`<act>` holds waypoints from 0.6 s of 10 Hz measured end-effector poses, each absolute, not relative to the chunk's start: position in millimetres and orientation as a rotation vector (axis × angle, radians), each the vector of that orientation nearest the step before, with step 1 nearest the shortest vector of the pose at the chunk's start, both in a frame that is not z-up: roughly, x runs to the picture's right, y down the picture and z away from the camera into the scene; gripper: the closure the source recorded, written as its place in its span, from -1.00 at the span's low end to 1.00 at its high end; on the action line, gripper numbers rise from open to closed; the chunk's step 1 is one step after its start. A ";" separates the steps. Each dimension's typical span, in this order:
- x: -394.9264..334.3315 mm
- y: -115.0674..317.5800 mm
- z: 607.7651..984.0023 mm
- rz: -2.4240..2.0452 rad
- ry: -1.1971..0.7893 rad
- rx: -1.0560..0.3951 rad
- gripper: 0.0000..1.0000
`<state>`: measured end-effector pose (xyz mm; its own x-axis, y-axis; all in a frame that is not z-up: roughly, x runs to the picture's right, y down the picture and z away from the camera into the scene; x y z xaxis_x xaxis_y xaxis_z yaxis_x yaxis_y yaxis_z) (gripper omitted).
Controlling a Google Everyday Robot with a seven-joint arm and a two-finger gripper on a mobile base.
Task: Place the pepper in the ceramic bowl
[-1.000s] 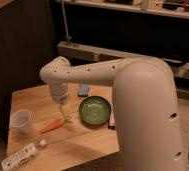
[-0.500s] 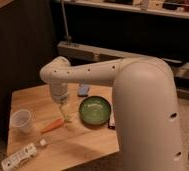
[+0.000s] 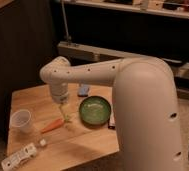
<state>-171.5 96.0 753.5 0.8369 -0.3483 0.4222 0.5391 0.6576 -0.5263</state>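
Observation:
The orange pepper lies on the wooden table, its pale green stem end pointing right toward the bowl. The green ceramic bowl sits to the right of it, with nothing inside that I can see. My gripper hangs down from the white arm's wrist, just above the pepper's stem end and left of the bowl.
A white translucent plastic cup stands at the table's left. A white bottle lies at the front left corner. A blue object lies behind the bowl. A small dark item sits by the bowl's right side. The big white arm covers the right.

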 end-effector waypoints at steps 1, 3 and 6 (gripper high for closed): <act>-171.6 97.0 754.2 -0.511 -0.298 -0.690 -0.60; -171.6 96.9 754.2 -0.511 -0.297 -0.689 -0.60; -170.8 95.6 754.4 -0.508 -0.316 -0.685 -0.60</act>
<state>-170.8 95.6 754.4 0.8332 -0.3398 0.4362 0.5416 0.6606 -0.5199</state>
